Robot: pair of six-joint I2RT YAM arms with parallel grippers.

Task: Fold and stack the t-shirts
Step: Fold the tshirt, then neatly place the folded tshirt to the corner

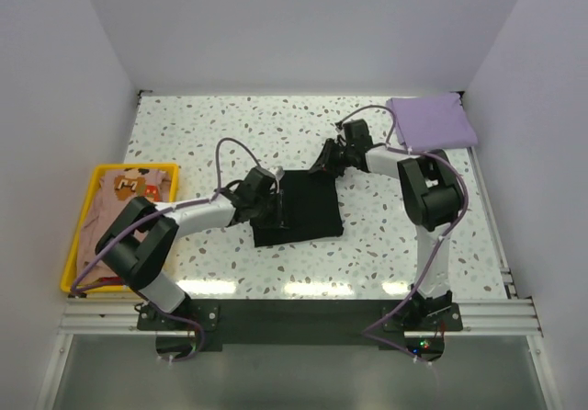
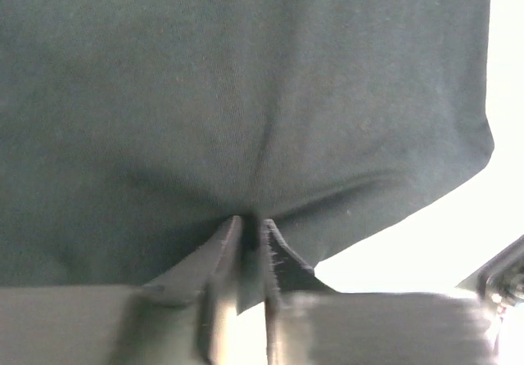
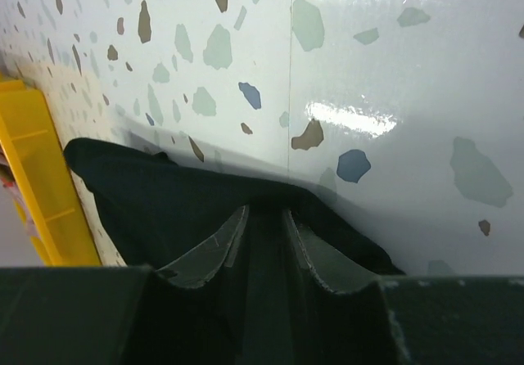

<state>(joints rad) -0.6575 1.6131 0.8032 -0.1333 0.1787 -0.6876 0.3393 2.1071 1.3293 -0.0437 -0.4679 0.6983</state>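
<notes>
The black t-shirt (image 1: 308, 210) lies folded into a rectangle in the middle of the table. My left gripper (image 1: 274, 204) is at its left edge. In the left wrist view the left gripper (image 2: 250, 223) has its jaws nearly together on a pucker of the black cloth (image 2: 246, 95). My right gripper (image 1: 328, 160) is at the shirt's far right corner. In the right wrist view the right gripper (image 3: 266, 211) has its jaws close around the edge of the black cloth (image 3: 147, 201). The lavender t-shirt (image 1: 432, 121) lies folded at the back right. The peach t-shirt (image 1: 138, 187) lies in the tray.
The yellow tray (image 1: 78, 235) stands at the table's left edge, and its rim shows as the yellow tray (image 3: 37, 160) in the right wrist view. White walls close in the speckled table (image 1: 230, 125) on three sides. A metal rail (image 1: 294, 316) runs along the near edge.
</notes>
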